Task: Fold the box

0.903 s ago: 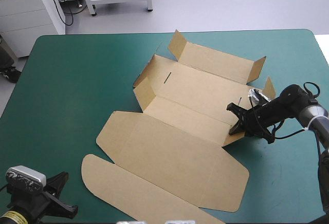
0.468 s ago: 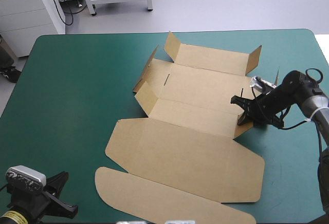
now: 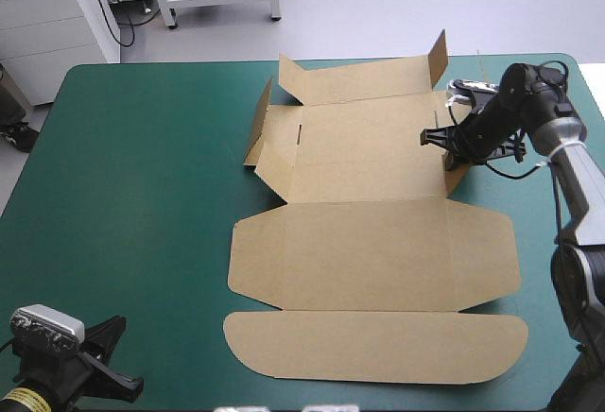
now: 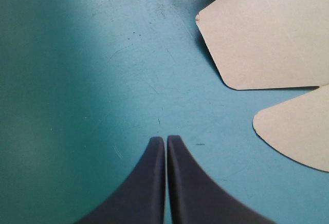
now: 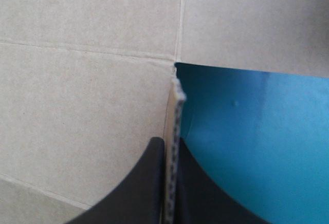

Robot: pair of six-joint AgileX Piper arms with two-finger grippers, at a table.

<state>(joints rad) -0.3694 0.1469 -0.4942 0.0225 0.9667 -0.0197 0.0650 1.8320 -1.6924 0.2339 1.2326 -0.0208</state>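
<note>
The brown box [image 3: 369, 242] lies mostly flat on the teal-green cover, its lid panel and rounded front flap toward the near edge, its far wall and corner flaps raised. My right gripper [image 3: 448, 140] is shut on the raised right side wall of the box [image 5: 176, 116], whose edge stands between the black fingers. The left gripper [image 4: 165, 141] is shut on nothing and hovers over bare cover near the table's front left corner; two rounded flap corners of the box [image 4: 267, 34] lie ahead of it to one side.
A bare stretch of teal-green cover [image 3: 142, 176] spreads left of the box. The table's far edge [image 3: 189, 64] runs just behind the raised back wall, and the right edge [image 3: 594, 100] is close to my right arm.
My right gripper has swung the box around, pulling its right side toward the far edge. The box now lies square to the table instead of skewed. The left arm has not moved.
</note>
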